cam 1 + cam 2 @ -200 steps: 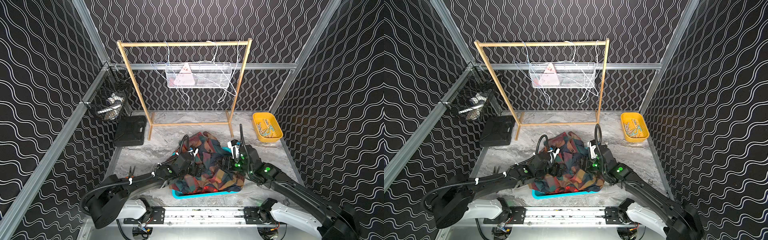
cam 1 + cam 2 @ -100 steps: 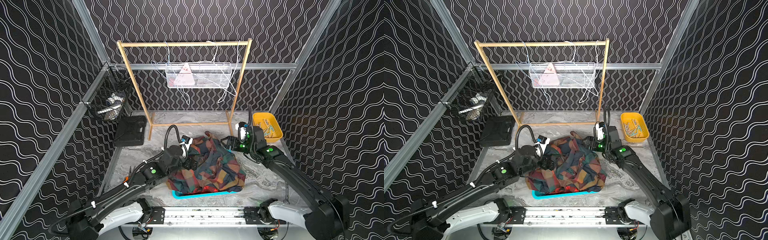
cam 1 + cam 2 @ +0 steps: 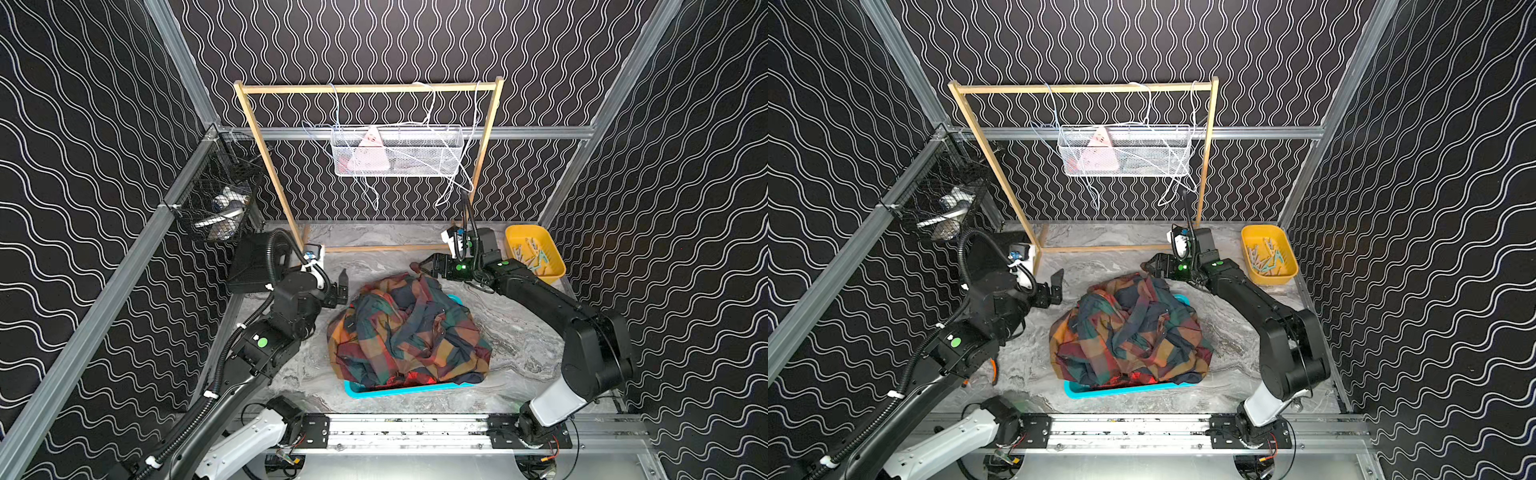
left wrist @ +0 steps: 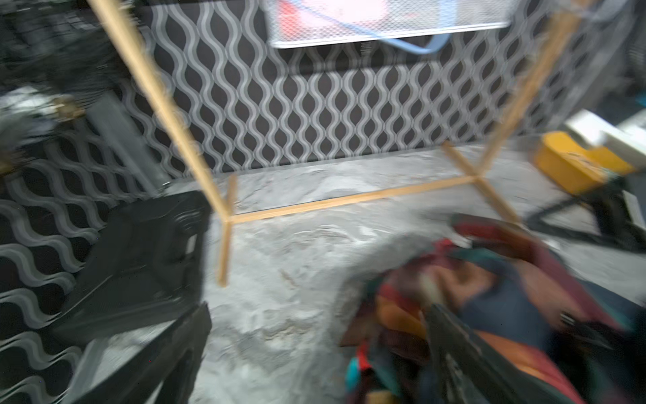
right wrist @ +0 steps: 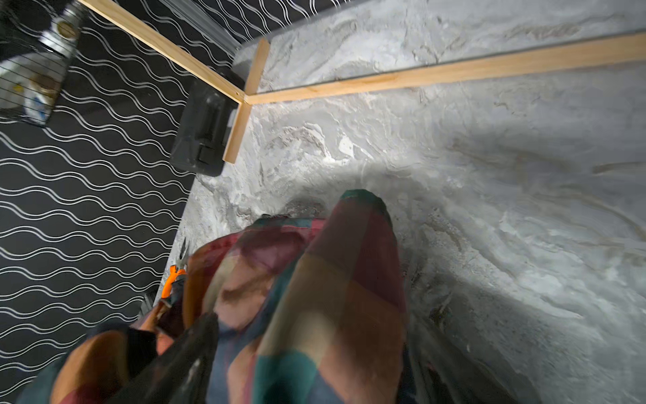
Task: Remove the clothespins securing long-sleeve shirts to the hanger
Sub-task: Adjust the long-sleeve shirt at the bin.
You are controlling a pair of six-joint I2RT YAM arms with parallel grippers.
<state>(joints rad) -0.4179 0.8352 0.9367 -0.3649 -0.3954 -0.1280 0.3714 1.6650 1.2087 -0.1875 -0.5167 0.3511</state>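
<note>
A: The left claw (image 3: 341, 286) was wide and empty just beside the long-sleeve shirts (image 3: 407, 332), which were heaped on a teal tray (image 3: 399, 390) mid-desk. Why there?

B: Likely moving clear of the heap. The hanger (image 3: 365, 88) carried no shirt. The right claw (image 3: 424, 266) sat at the heap's far edge, jaws apart.

A: Holding anything?

B: Top views couldn't settle it. The right wrist view showed a checked fold (image 5: 342, 280) between spread fingers (image 5: 188, 349), apparently unpinched. The left wrist view was blurred.

A: Pegs?

B: The clothespins (image 3: 530, 255) lay in the yellow bin (image 3: 555, 272), legible in both top views only.
</note>
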